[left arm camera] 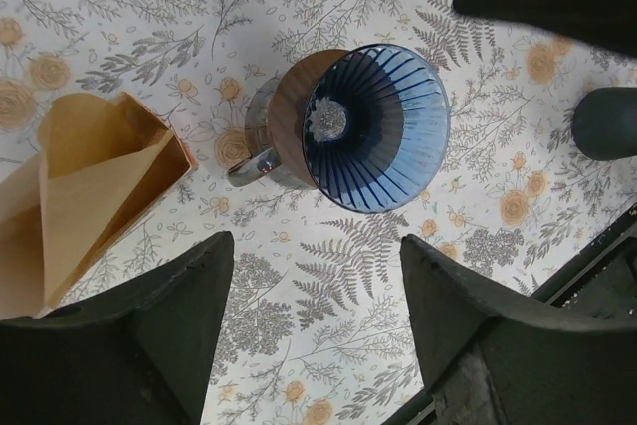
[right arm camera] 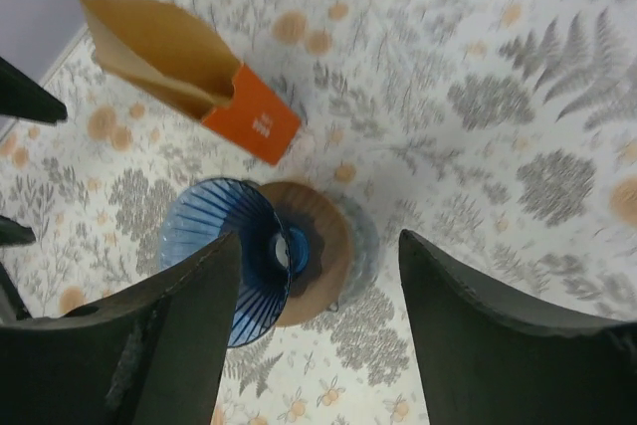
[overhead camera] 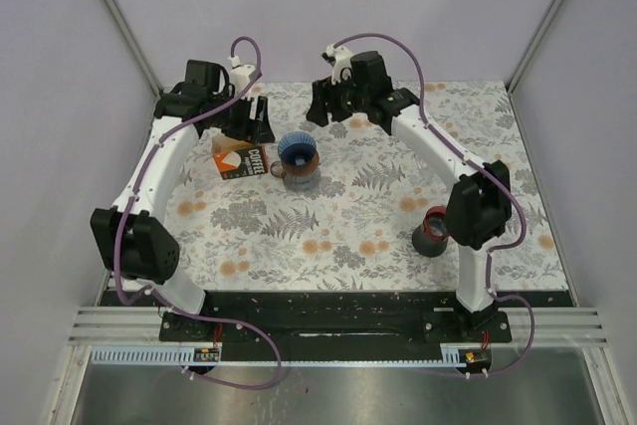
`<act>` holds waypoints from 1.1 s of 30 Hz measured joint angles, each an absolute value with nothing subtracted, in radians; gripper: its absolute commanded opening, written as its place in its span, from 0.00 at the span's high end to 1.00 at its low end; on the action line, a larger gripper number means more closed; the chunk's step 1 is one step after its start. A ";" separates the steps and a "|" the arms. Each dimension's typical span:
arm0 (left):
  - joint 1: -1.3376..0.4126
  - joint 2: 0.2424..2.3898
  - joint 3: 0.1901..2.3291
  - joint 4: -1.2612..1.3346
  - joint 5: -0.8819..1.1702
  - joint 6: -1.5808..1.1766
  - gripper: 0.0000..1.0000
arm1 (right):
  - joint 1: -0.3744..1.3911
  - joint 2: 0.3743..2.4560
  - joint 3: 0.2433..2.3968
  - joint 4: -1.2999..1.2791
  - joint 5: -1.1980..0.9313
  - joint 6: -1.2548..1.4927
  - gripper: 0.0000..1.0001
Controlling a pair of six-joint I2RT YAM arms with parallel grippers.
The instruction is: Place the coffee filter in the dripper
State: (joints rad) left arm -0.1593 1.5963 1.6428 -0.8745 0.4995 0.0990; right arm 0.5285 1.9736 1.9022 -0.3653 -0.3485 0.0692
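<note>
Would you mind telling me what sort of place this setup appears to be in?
Probably a lab test cell staged for coffee making: aluminium-framed pale walls, a flower-printed table cover, and a ribbed translucent blue dripper beside an orange box of brown paper filters.

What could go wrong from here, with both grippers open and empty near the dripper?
The brown paper filters sit packed in the small orange cardboard box; a pinch may pull out several or drag the box. The empty blue ribbed dripper perches on a glass mug, so a nudge could topple it. The left gripper and right gripper hover close together there and might collide.
</note>
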 measured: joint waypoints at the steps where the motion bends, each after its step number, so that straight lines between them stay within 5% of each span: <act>1: -0.164 1.611 1.643 -0.868 0.497 0.085 0.31 | 0.528 1.988 1.894 -0.376 -0.361 0.073 0.30; 13: -0.194 1.772 1.644 -0.791 0.483 -0.036 0.54 | 0.537 2.036 1.859 -0.433 -0.403 0.083 0.48; 22: -0.194 1.821 1.644 -0.786 0.493 -0.063 0.57 | 0.537 2.095 1.859 -0.433 -0.454 0.091 0.69; 33: -0.206 1.836 1.643 -0.743 0.533 -0.092 0.96 | 0.540 2.117 1.874 -0.439 -0.481 0.112 0.90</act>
